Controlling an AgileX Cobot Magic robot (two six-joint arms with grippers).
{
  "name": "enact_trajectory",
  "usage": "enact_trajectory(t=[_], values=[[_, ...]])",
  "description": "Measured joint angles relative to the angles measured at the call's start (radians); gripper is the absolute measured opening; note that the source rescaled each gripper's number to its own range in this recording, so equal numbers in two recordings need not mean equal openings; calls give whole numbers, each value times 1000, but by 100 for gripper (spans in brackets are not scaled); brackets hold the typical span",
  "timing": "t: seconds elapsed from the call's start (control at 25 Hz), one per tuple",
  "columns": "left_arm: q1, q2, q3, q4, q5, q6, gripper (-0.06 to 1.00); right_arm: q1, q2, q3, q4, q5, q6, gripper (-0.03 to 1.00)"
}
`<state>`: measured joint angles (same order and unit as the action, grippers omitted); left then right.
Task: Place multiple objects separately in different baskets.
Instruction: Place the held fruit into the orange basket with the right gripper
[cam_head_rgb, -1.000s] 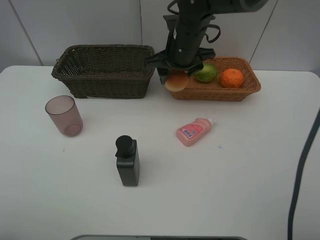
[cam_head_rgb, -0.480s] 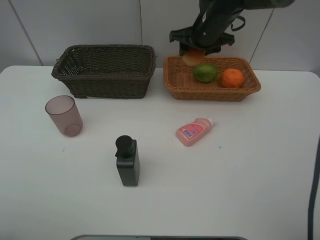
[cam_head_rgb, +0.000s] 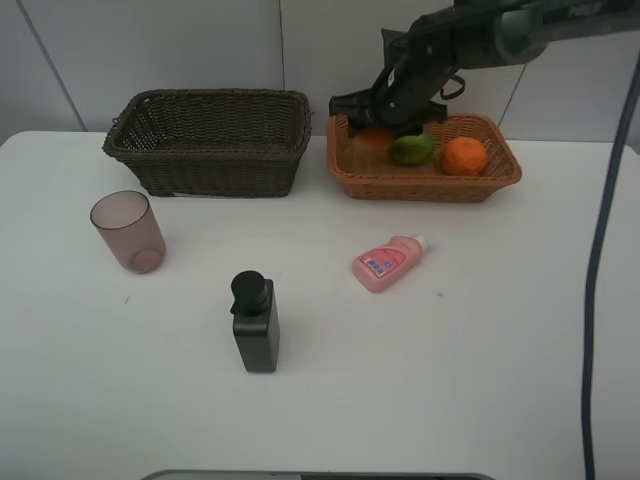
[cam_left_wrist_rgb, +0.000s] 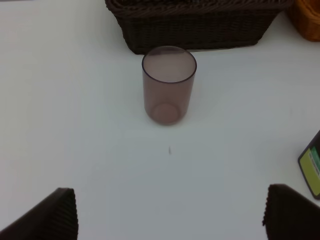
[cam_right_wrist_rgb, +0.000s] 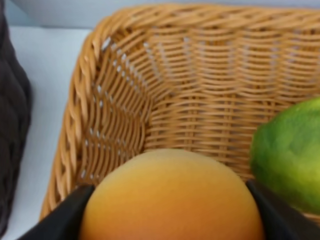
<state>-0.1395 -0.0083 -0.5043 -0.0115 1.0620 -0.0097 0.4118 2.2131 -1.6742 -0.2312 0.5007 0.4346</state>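
My right gripper (cam_head_rgb: 379, 125) is shut on the reddish-orange round fruit (cam_head_rgb: 375, 136) and holds it low inside the left end of the light orange-tan basket (cam_head_rgb: 430, 186). In the right wrist view the fruit (cam_right_wrist_rgb: 172, 192) sits between both fingers (cam_right_wrist_rgb: 62, 220), next to the green oval fruit (cam_right_wrist_rgb: 290, 160). The green fruit (cam_head_rgb: 412, 149) and the orange (cam_head_rgb: 465, 155) lie in that basket. The dark brown basket (cam_head_rgb: 210, 165) holds nothing that I can see. The purplish cup (cam_head_rgb: 128, 231), black pump bottle (cam_head_rgb: 255, 322) and pink bottle (cam_head_rgb: 388, 262) are on the table. My left gripper (cam_left_wrist_rgb: 170, 215) is open, short of the cup (cam_left_wrist_rgb: 168, 85).
The white table (cam_head_rgb: 480, 350) carries everything; a wall stands right behind the baskets. In the left wrist view the dark basket (cam_left_wrist_rgb: 195, 30) is behind the cup and the black bottle's edge (cam_left_wrist_rgb: 312, 167) shows at the side. The left arm is not in the exterior view.
My right gripper carried the reddish-orange fruit from the light basket's front-left corner up over its back rim, then down into the basket's left end. Nothing else moved.
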Motion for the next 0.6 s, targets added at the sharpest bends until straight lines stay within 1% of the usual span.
enact_trajectory(t=[0.48,0.52,0.6], values=[[0,0,0,0,0,0,96,0,19,0,-1,17,0,23],[0,0,0,0,0,0,96,0,19,0,-1,25,0,28],[0,0,0,0,0,0,96,0,19,0,-1,31,0,50]])
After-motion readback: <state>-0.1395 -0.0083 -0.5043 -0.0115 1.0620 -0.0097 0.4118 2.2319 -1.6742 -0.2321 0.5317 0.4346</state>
